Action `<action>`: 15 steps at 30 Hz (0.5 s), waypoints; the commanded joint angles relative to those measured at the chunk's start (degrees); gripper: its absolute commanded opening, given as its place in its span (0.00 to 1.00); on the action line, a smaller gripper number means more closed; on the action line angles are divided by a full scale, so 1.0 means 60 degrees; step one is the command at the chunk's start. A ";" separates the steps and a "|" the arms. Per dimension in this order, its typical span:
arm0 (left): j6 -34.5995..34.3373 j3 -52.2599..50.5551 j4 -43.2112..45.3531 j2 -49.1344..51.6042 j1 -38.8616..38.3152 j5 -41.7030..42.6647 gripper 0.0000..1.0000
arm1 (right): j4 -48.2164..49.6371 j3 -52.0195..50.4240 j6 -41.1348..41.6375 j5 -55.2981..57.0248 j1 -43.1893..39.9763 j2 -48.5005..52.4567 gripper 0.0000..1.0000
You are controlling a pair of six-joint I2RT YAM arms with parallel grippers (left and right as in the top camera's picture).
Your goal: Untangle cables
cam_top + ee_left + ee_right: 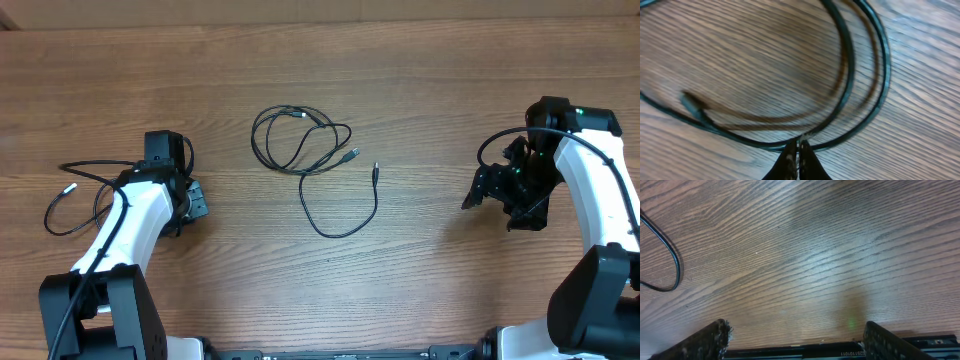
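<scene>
your left gripper (798, 150) is pinching one limp, light cable (887, 70); your right gripper (797, 332) is gaping empty. you'd be best taking the bundle (303, 172) beside a plug (350, 155).

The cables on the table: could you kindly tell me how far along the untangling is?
Done: one cable lies apart on the left, clear of the central bundle. In hand: the left gripper looks shut on that cable. Left: the central bundle is looped together, three plug ends showing, while the right gripper hangs open above bare table.
</scene>
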 commanded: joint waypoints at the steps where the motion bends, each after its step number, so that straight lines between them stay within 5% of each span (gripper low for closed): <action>1: -0.0270 -0.0095 0.0044 0.0004 0.0007 -0.0291 0.04 | 0.0018 0.0142 -0.0033 -0.0007 -0.0033 -0.0135 0.84; 9: 0.2936 -0.0076 0.0849 0.0004 -0.0011 0.5949 0.04 | 0.0044 0.0142 -0.0033 -0.0007 -0.0033 -0.0135 0.84; 15: 0.2484 -0.0087 0.0951 0.0109 -0.0011 0.4615 0.04 | 0.0007 0.0142 -0.0033 -0.0007 -0.0033 -0.0135 0.84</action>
